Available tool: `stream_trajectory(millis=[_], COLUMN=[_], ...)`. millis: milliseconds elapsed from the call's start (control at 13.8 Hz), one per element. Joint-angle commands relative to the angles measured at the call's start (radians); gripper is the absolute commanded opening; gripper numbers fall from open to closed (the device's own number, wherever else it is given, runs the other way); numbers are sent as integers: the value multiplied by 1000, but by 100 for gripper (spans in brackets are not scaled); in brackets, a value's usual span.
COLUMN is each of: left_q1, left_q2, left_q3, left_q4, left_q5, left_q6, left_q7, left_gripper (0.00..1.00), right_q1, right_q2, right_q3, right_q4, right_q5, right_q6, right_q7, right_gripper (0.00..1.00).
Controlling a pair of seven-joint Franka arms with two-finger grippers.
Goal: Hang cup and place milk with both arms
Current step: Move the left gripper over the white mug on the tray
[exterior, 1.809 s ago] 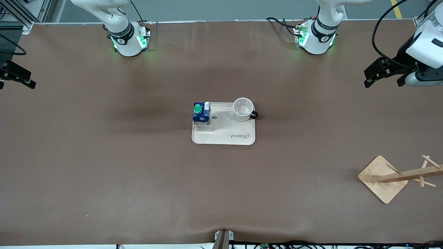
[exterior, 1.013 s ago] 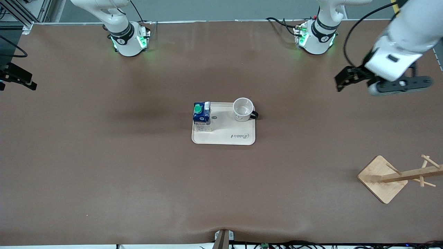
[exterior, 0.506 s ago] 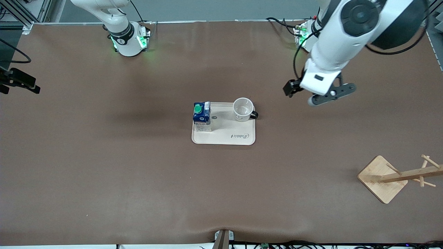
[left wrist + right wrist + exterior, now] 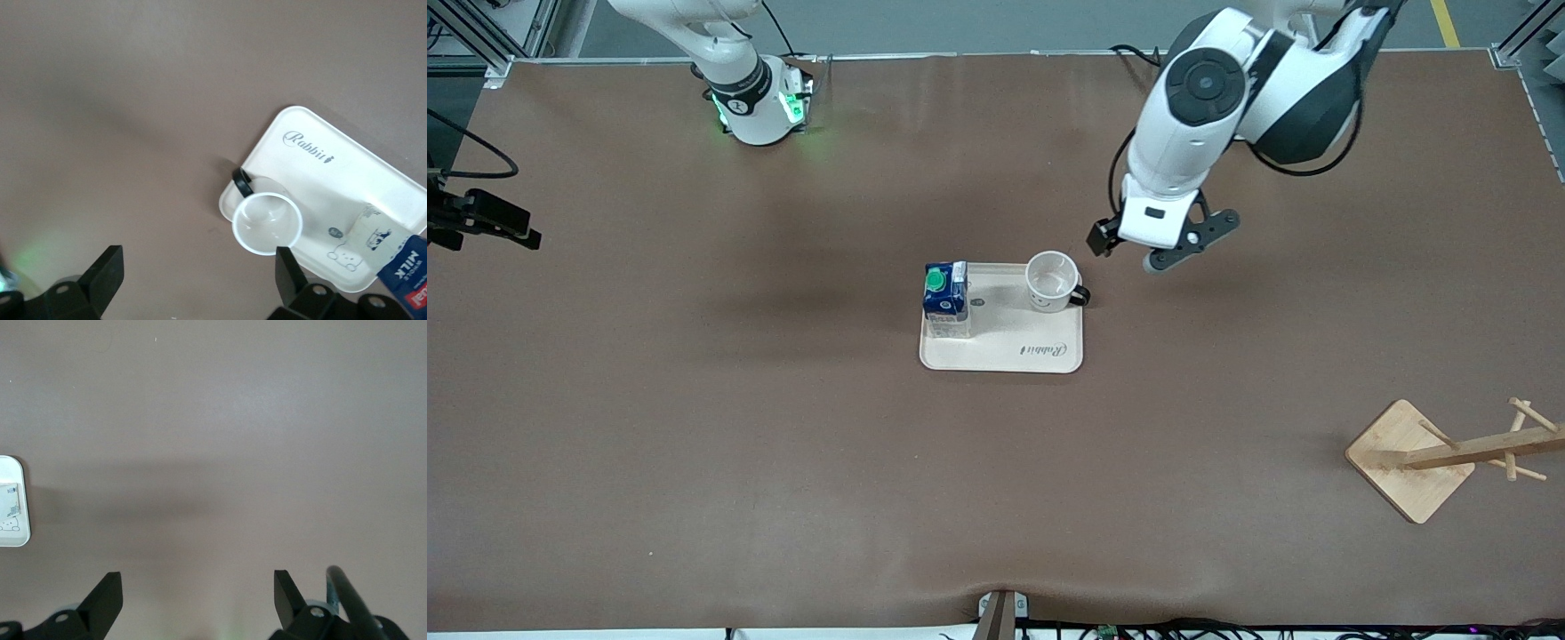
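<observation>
Cup (image 4: 1051,281) upright on cream tray (image 4: 1005,356), in the tray corner toward the left arm's end and farther from the front camera; black loop handle pointing toward the left arm's end, smiley facing the front camera, inside empty. Milk (image 4: 945,300) upright on the same tray, at the edge toward the right arm's end, green cap on top; apart from cup, bare tray between them. Tray printed "Rabbit", flat at mid tabletop (image 4: 783,444). Left pincer (image 4: 1134,253) in the air over bare tabletop just beside the tray, on the cup-handle side, fingers spread wide and holding nothing; in left wrist view cup (image 4: 267,223), tray (image 4: 320,167) and milk (image 4: 403,267) all visible below, between and past the two fingertips (image 4: 107,273). Right pincer (image 4: 480,222) over the tabletop edge at the right arm's end, well apart from tray, fingers likewise spread, empty, waiting. Wooden cup rack (image 4: 1449,458) near the left arm's end, nearer the front camera than the tray, pegs bare.
</observation>
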Motion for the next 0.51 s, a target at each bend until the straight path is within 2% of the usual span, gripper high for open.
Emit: stream_trajectory(millis=[0,289,434], left_q1=[-43,-118,-156], left_q2=[23,54,77], left_q3=[-3,-5,-5], left_q4=[-12,-40,-43], left_q5=[-4,-1,4], left_q6=[58,116,131], left_q7=[-123,-289,-352], left_gripper=[100,100,100], right_q1=[-12,24,32], right_q2=[5,103,103], right_q3=[10,15,15], right_q4=[20,23,24], right_q5=[7,-17,-34], right_q6=[-15,-1,-3], right_q7=[-20,-19,-15], right_gripper=[100,100,100])
